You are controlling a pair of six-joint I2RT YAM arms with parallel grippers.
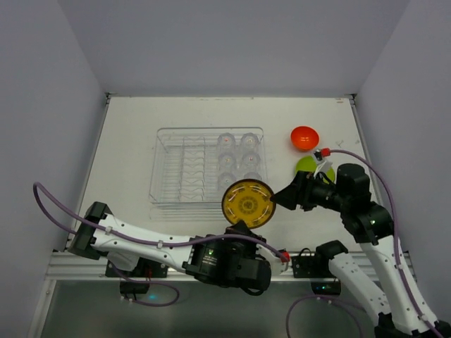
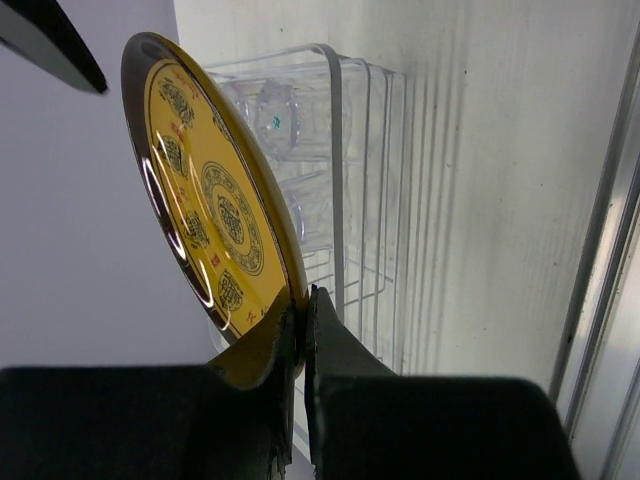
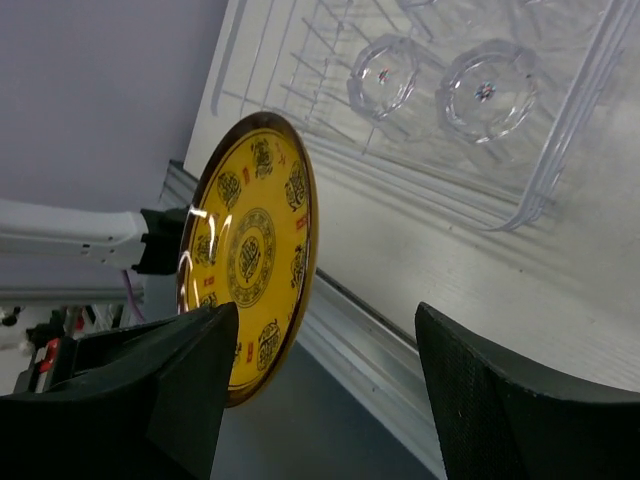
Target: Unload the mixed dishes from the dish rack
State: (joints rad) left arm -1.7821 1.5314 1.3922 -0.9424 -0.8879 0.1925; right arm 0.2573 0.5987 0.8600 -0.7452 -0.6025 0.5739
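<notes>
Left gripper (image 2: pixel 303 312) pinches glossy yellow plate (image 2: pixel 215 210), dark-rimmed, ornately patterned.

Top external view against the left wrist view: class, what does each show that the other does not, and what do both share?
Only the top external view shows the orange bowl and the lime-green plate, both on the table to the right of the dish rack. Only the left wrist view shows, close up, the left gripper pinching the lower rim of the patterned plate, held on edge. Both views show that plate, the rack and the glass cups standing inside it.
</notes>
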